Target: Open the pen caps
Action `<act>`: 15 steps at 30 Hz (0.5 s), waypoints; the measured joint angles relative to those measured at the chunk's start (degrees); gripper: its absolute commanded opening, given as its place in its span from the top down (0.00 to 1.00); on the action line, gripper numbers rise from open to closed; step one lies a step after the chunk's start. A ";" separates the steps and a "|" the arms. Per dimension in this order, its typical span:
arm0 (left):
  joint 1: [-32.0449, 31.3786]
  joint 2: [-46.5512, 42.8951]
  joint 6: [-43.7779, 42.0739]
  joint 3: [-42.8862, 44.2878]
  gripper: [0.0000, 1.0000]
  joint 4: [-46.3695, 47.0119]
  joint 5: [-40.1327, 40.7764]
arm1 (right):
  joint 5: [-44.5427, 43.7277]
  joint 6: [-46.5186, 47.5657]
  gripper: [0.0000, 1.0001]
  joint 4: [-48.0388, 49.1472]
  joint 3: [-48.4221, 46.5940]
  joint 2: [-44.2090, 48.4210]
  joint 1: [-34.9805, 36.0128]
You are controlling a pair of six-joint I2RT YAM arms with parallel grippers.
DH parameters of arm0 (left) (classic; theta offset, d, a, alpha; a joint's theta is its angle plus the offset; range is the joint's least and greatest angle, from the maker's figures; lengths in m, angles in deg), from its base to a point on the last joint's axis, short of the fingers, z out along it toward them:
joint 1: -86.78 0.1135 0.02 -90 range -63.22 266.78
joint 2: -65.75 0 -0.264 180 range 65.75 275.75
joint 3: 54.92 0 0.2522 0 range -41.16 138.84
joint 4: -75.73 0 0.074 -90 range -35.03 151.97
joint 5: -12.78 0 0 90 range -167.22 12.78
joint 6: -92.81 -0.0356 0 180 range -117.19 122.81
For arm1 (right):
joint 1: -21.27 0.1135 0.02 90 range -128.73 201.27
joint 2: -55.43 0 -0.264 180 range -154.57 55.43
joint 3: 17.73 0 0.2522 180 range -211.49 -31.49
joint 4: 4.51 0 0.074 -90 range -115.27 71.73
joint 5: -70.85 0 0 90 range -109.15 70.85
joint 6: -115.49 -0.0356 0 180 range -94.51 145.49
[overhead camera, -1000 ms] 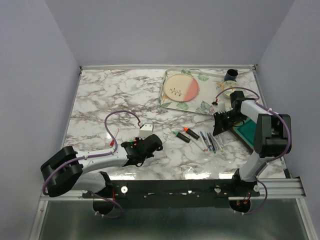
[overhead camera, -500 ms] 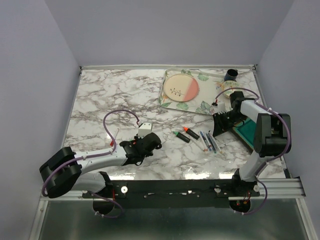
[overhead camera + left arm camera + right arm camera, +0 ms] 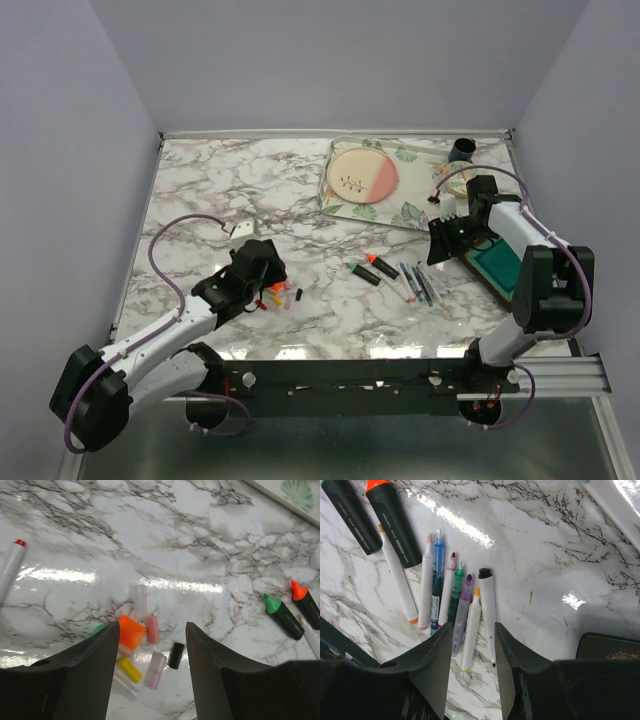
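Loose pen caps (image 3: 132, 632) under left pincer (image 3: 152, 624), spread, empty. Likely light, hard, slippery; pinch across sides. Spread too: right pincer (image 3: 473, 626).

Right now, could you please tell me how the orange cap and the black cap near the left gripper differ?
The orange cap is chunky and wide; the black cap is slim and narrow. The orange cap lies next to a pink cap, the black cap next to a clear pinkish cap. Both lie loose on the marble table, not on any pen.
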 measured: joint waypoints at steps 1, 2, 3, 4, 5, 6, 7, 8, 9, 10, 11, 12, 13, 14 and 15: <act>2.03 -0.92 -0.02 -0.59 0.33 0.04 -0.59 | 0.00 0.09 0.53 0.00 0.00 0.26 0.00; 3.91 -1.70 -0.04 -1.09 0.32 0.04 -0.90 | 0.13 0.24 0.53 0.00 0.00 1.07 0.00; 5.81 -2.54 -0.07 -1.53 0.32 0.04 -1.22 | 0.44 0.50 0.53 -0.04 0.00 1.77 0.00; 8.20 -3.48 -0.11 -1.99 0.32 -0.04 -1.73 | 0.87 0.94 0.53 -0.07 0.00 2.60 0.00; 10.47 -4.37 -0.15 -2.40 0.32 -0.15 -1.99 | 1.42 1.25 0.53 -0.11 0.00 3.56 0.00; 12.41 -5.05 -0.17 -2.67 0.32 -0.24 -2.08 | 1.97 1.66 0.53 -0.20 0.00 4.57 0.00; 14.71 -5.60 -0.17 -2.89 0.32 -0.35 -2.10 | 2.29 1.95 0.53 -0.26 0.00 5.11 0.00; 16.11 -5.84 -0.15 -2.99 0.32 -0.48 -2.05 | 3.19 2.51 0.53 -0.39 0.00 6.38 0.00; 17.40 -5.84 -0.11 -3.02 0.32 -0.61 -1.99 | 3.67 2.82 0.53 -0.50 0.00 7.17 0.00; 18.64 -5.62 -0.07 -3.02 0.32 -0.90 -1.88 | 4.11 3.06 0.53 -0.55 0.00 7.78 0.00; 19.74 -5.16 0.02 -2.99 0.32 -1.40 -1.66 | 4.81 3.34 0.53 -0.57 0.00 8.55 0.00; 20.48 -4.42 0.09 -2.95 0.32 -1.88 -1.31 | 5.40 3.58 0.53 -0.66 0.00 9.16 0.00; 21.20 -3.37 0.09 -2.86 0.32 -2.47 -0.85 | 5.92 3.89 0.53 -0.76 0.00 9.66 0.00; 22.10 -1.86 0.02 -2.84 0.32 -3.10 -0.37 | 6.36 4.11 0.53 -0.90 0.00 10.03 0.00; 22.82 -0.70 -0.09 -2.82 0.31 -3.48 -0.02 | 6.82 4.37 0.53 -0.98 0.00 10.36 0.00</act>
